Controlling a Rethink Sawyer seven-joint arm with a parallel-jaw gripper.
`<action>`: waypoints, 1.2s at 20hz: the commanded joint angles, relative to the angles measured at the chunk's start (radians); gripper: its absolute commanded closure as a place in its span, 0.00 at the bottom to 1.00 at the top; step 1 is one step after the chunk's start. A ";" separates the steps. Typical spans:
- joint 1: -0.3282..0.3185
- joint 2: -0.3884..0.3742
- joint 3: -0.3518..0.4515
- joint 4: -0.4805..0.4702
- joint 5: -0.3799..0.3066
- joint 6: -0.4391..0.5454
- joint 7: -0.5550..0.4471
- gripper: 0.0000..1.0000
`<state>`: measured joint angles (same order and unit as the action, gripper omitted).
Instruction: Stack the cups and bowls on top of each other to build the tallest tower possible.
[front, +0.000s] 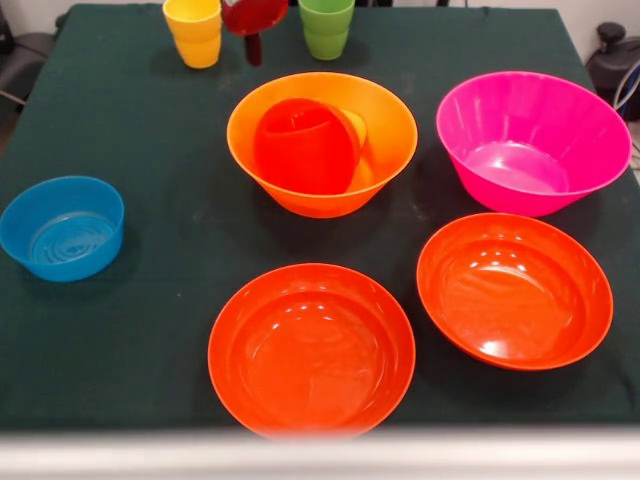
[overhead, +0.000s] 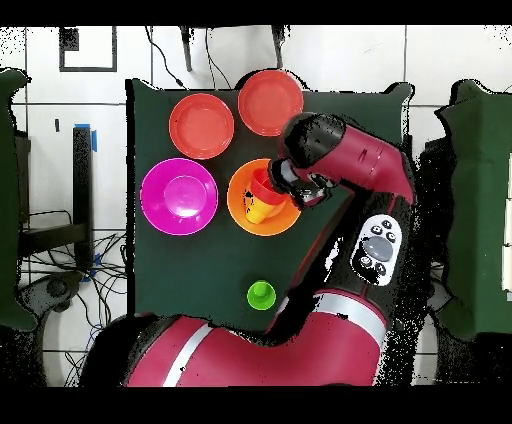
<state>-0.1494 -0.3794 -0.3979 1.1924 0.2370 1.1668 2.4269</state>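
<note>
A large orange bowl (front: 322, 190) (overhead: 240, 205) stands mid-table. Inside it a small red-orange cup (front: 305, 145) (overhead: 264, 186) lies tilted, with an orange-yellow cup (front: 356, 128) (overhead: 261, 213) behind it. The magenta bowl (front: 530, 140) (overhead: 178, 195) sits beside it. Two wide red-orange bowls (front: 312, 350) (front: 515, 290) (overhead: 201, 125) (overhead: 270, 101) and the blue bowl (front: 62, 228) rest apart. A yellow cup (front: 193, 30) and a green cup (front: 326, 27) (overhead: 261, 293) stand at the far edge. Between them my gripper (front: 255, 40) shows as a dark red shape with a narrow dark tip.
In the overhead view the red arm (overhead: 350, 165) reaches over the orange bowl's side and hides the blue bowl and yellow cup. The dark green cloth (front: 150, 130) covers the table. Cables and furniture surround the table.
</note>
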 joint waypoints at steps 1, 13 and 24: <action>0.032 0.033 0.069 0.074 0.031 -0.083 0.223 0.00; 0.032 0.106 0.048 -0.035 0.059 -0.040 0.245 0.00; 0.022 0.199 0.046 -0.143 0.089 -0.053 0.263 0.00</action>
<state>-0.1346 -0.2745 -0.4215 1.1198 0.2969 1.1584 2.4271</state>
